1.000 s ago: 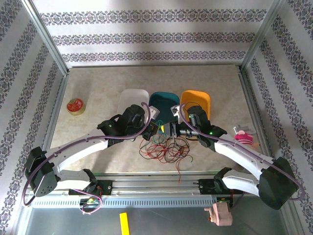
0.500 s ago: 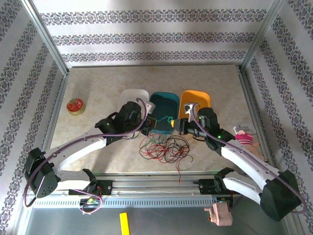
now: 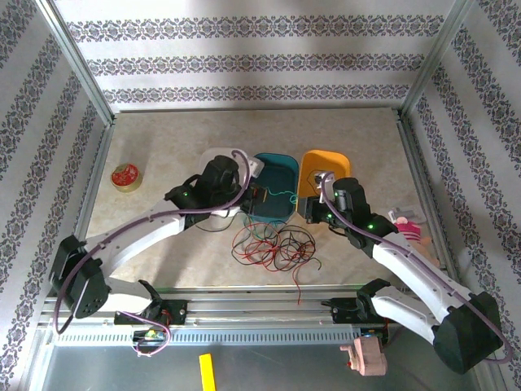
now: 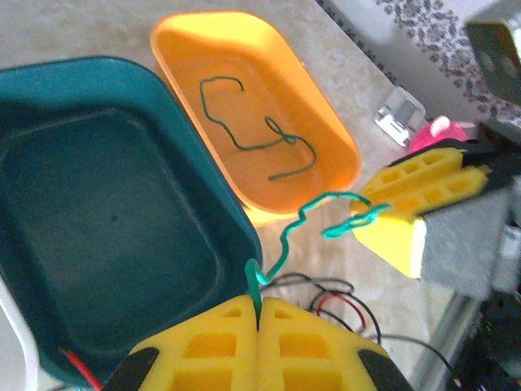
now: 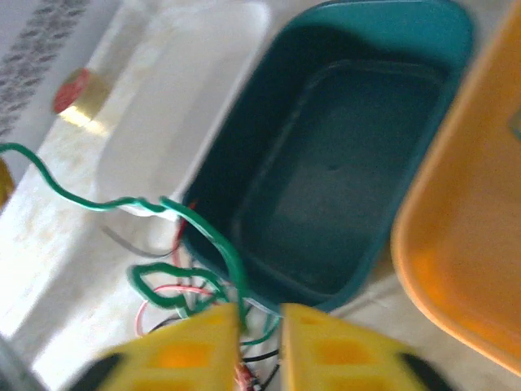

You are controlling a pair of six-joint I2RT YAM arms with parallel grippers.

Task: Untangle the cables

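Left wrist: left jaws clenched on green cable (image 4: 285, 236), frame centre; right jaws parted, cable slack; advised: draw slowly off tangle (image 4: 334, 297), towards orange tray (image 4: 335, 130)

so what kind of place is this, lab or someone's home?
Probably a robot test cell, not a home: aluminium frame with wallpapered panels, left arm and right arm bolted to a rail, tangled cables beside a teal tray.
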